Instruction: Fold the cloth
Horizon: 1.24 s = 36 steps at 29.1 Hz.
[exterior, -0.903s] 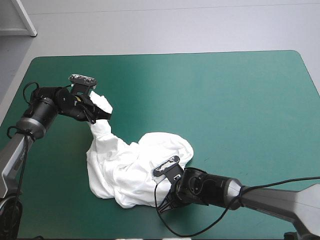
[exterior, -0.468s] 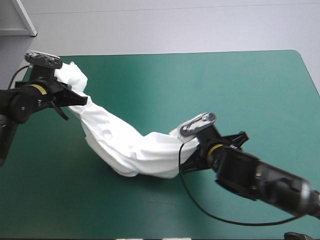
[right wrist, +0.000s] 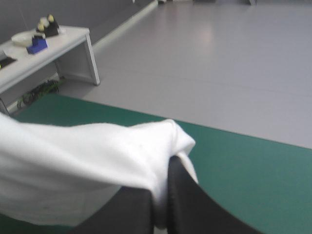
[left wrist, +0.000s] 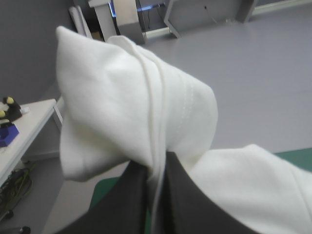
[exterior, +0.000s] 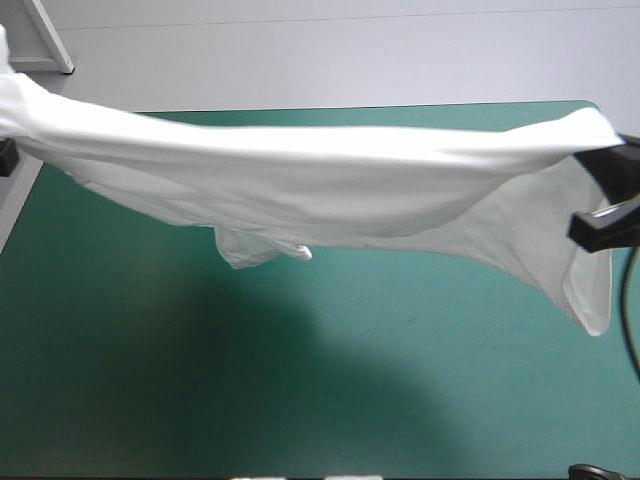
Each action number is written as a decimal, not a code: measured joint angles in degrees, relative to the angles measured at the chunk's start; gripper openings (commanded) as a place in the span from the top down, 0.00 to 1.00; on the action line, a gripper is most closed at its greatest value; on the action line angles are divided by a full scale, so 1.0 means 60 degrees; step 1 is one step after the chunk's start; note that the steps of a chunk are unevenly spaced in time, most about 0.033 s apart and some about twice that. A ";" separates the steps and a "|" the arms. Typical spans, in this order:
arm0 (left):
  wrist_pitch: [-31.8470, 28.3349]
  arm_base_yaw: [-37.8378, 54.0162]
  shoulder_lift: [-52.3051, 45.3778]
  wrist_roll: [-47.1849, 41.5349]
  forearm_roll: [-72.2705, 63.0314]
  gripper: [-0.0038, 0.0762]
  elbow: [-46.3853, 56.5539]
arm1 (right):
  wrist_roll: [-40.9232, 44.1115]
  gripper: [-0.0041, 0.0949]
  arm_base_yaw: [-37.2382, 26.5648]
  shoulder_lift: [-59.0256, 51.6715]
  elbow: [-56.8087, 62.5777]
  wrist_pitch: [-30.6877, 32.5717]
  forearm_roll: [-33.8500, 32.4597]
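The white T-shirt (exterior: 300, 175) hangs stretched in the air across the whole width of the teal-green table (exterior: 300, 400), sagging in the middle with a small fold drooping below. My left gripper (left wrist: 155, 178) is raised off the table's left edge, shut on the T-shirt (left wrist: 126, 112), whose bunched end rises past its fingertips. My right gripper (right wrist: 163, 178) is raised at the table's right edge, shut on the T-shirt (right wrist: 73, 161); part of it shows in the high view (exterior: 608, 200). The shirt's right end hangs down below that gripper.
A white side table (right wrist: 48, 46) with small objects stands off the table's far left corner, also seen from the left wrist (left wrist: 19, 131). Grey floor lies beyond the far edge. The shirt's shadow falls on the cover's near half.
Both grippers have risen and pulled far apart toward the table's left and right edges. The T-shirt has gone from a heap on the cover to a taut sheet held in the air.
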 measured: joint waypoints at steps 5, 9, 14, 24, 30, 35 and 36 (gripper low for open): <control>0.0557 0.0000 -0.0219 -0.0011 0.0149 0.96 -0.1071 | -0.0482 0.97 0.0000 -0.0081 -0.0655 0.0000 -0.0034; 0.0857 0.0000 -0.0292 -0.0021 0.0321 0.96 -0.1213 | -0.0573 0.97 0.0000 0.0012 -0.0654 0.0000 0.0037; 0.0950 0.0000 -0.0138 -0.0021 0.0380 0.96 -0.0475 | -0.0586 0.97 0.0000 0.0513 -0.0535 0.0000 -0.0592; -0.0218 0.0000 0.1531 -0.0030 -0.0314 0.96 0.2509 | -0.0325 0.98 -0.1659 0.3228 0.0302 -0.0456 -0.1174; -0.1349 0.0000 0.2758 -0.0030 -0.0579 0.96 0.3667 | -0.1455 0.98 -0.5047 0.5064 0.0351 -0.2185 0.2215; -0.3591 0.0021 0.4336 -0.0123 -0.0648 0.96 0.3995 | -0.2120 0.98 -0.6799 0.6871 0.0390 -0.4037 0.3375; -0.3917 0.0031 0.4675 -0.0198 -0.0667 0.96 0.4004 | -0.2139 0.98 -0.7009 0.7120 0.0390 -0.4254 0.3404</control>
